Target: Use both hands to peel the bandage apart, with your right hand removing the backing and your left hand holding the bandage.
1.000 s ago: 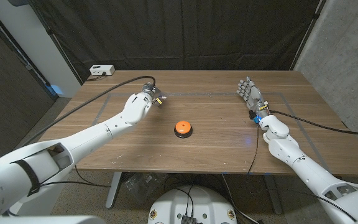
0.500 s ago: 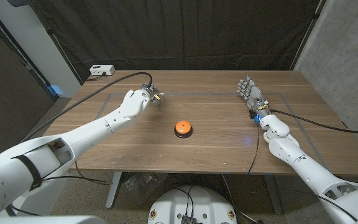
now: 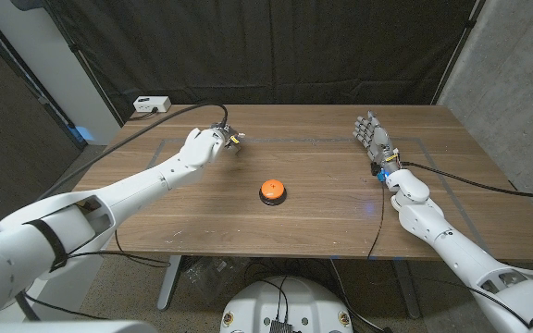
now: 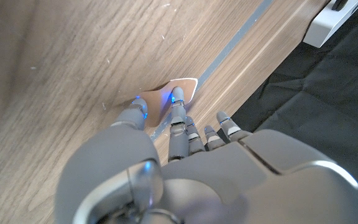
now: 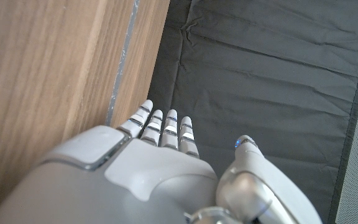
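The bandage (image 4: 169,98) lies on the worktop (image 3: 322,213) in the upper left of the head view, under the left hand (image 3: 213,141), whose fingertips (image 4: 177,94) press it. The right hand (image 3: 374,141), fingers apart and holding nothing, stands far across at the upper right.

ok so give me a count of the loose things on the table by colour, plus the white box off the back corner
Orange: 1, the round button mid-table.
Tan: 1, the bandage under the left hand, whose fingertips pinch or press it.
White: 1, the box beyond the far left corner.
Total: 3.
The right hand holds nothing, fingers apart.
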Tool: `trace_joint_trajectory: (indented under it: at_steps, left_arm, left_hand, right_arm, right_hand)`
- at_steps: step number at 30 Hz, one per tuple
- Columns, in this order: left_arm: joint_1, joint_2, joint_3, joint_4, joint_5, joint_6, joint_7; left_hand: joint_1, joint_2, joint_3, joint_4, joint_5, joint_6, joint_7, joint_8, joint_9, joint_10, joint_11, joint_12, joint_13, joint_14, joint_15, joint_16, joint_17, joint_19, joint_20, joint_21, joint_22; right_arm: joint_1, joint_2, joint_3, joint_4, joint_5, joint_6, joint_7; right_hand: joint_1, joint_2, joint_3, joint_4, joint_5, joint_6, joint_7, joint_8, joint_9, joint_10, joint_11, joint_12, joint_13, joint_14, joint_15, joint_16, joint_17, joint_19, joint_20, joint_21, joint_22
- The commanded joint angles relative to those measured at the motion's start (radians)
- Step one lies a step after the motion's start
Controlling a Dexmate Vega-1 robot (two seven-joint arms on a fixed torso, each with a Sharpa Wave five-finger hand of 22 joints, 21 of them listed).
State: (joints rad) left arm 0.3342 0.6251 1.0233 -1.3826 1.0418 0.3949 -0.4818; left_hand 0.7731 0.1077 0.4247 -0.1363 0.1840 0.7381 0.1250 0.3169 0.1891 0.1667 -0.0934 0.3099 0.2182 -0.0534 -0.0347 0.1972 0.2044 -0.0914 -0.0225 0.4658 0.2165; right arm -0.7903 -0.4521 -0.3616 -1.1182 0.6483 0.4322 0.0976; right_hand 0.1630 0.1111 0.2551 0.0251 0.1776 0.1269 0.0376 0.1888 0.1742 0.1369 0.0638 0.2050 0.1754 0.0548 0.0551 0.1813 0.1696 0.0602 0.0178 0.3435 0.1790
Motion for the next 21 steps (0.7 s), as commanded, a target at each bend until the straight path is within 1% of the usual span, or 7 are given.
trace_joint_trajectory:
  at_steps: [1, 4, 6, 8, 14, 15, 21]
  left_arm:
    - [0.004, 0.013, 0.047, -0.008, 0.053, 0.043, 0.052]
    - [0.025, 0.022, 0.04, -0.028, 0.075, 0.067, 0.107]
    - [0.051, 0.03, 0.029, -0.049, 0.097, 0.097, 0.174]
    - [0.064, 0.032, 0.02, -0.057, 0.103, 0.11, 0.206]
    - [0.097, 0.033, 0.0, -0.073, 0.115, 0.144, 0.268]
    - [0.102, 0.033, -0.004, -0.074, 0.115, 0.148, 0.281]
    - [0.128, 0.033, -0.027, -0.093, 0.109, 0.171, 0.333]
  left_hand:
    - [0.029, -0.005, 0.017, -0.016, -0.002, 0.071, -0.049, 0.011, 0.0, 0.045, -0.027, 0.014, -0.003, 0.035, -0.045, 0.012, -0.002, 0.028, -0.009, 0.021, 0.004]
    - [0.052, -0.02, 0.028, -0.026, -0.003, 0.121, -0.093, 0.02, 0.0, 0.084, -0.038, 0.028, -0.006, 0.079, -0.054, 0.016, -0.004, 0.058, -0.008, 0.04, 0.002]
    - [0.068, -0.024, 0.04, -0.024, -0.004, 0.184, -0.112, 0.036, 0.001, 0.127, -0.062, 0.042, -0.008, 0.123, -0.07, 0.021, -0.003, 0.083, -0.007, 0.057, 0.001]
    - [0.077, -0.029, 0.046, -0.023, -0.005, 0.231, -0.127, 0.05, 0.002, 0.154, -0.067, 0.051, -0.01, 0.162, -0.081, 0.028, -0.003, 0.107, -0.006, 0.071, 0.0]
    - [0.091, -0.035, 0.056, -0.018, -0.006, 0.324, -0.13, 0.085, 0.009, 0.2, -0.08, 0.063, -0.012, 0.215, -0.092, 0.03, -0.001, 0.139, -0.001, 0.092, -0.005]
    - [0.103, -0.029, 0.065, -0.02, -0.004, 0.344, -0.145, 0.098, 0.016, 0.207, -0.082, 0.064, -0.012, 0.22, -0.092, 0.028, -0.001, 0.142, 0.0, 0.095, -0.007]
    - [0.123, -0.019, 0.08, -0.021, -0.004, 0.35, -0.147, 0.112, 0.028, 0.227, -0.082, 0.068, -0.013, 0.25, -0.095, 0.032, 0.002, 0.164, 0.005, 0.108, -0.009]
  right_arm:
    - [-0.004, -0.003, -0.002, -0.011, -0.008, 0.001, -0.012]
    - [-0.011, -0.008, -0.002, -0.024, -0.008, -0.004, -0.015]
    - [-0.017, -0.011, -0.001, -0.034, -0.009, -0.006, -0.019]
    - [-0.022, -0.014, 0.0, -0.042, -0.008, -0.008, -0.022]
    - [-0.036, -0.021, 0.003, -0.062, -0.009, -0.01, -0.031]
    - [-0.039, -0.022, 0.003, -0.066, -0.009, -0.012, -0.033]
    - [-0.044, -0.026, 0.004, -0.075, -0.007, -0.019, -0.035]
  right_hand:
    - [-0.006, 0.0, -0.003, 0.001, 0.007, 0.005, 0.0, 0.003, 0.005, 0.008, 0.001, 0.004, 0.004, 0.009, 0.003, 0.004, 0.002, 0.01, -0.001, -0.003, 0.006]
    - [-0.006, 0.0, -0.003, 0.001, 0.008, 0.004, -0.001, 0.003, 0.005, 0.008, 0.001, 0.004, 0.004, 0.009, 0.003, 0.003, 0.002, 0.01, -0.002, -0.004, 0.006]
    - [-0.006, 0.0, -0.003, 0.002, 0.008, 0.004, -0.001, 0.002, 0.005, 0.008, 0.0, 0.004, 0.004, 0.009, 0.003, 0.003, 0.002, 0.01, -0.002, -0.004, 0.006]
    - [-0.007, 0.0, -0.003, 0.002, 0.008, 0.004, -0.001, 0.002, 0.005, 0.008, 0.001, 0.004, 0.004, 0.009, 0.003, 0.003, 0.002, 0.01, -0.002, -0.005, 0.006]
    - [-0.007, -0.001, -0.003, 0.002, 0.009, 0.004, -0.001, 0.002, 0.005, 0.008, 0.0, 0.003, 0.004, 0.008, 0.003, 0.001, 0.002, 0.01, -0.002, -0.006, 0.006]
    - [-0.007, 0.0, -0.003, 0.002, 0.009, 0.004, -0.001, 0.002, 0.005, 0.008, 0.0, 0.003, 0.004, 0.008, 0.003, 0.001, 0.002, 0.01, -0.002, -0.006, 0.006]
    - [-0.006, 0.0, -0.002, 0.001, 0.009, 0.004, -0.001, 0.001, 0.005, 0.009, -0.001, 0.003, 0.004, 0.008, 0.003, 0.0, 0.001, 0.01, -0.002, -0.008, 0.006]
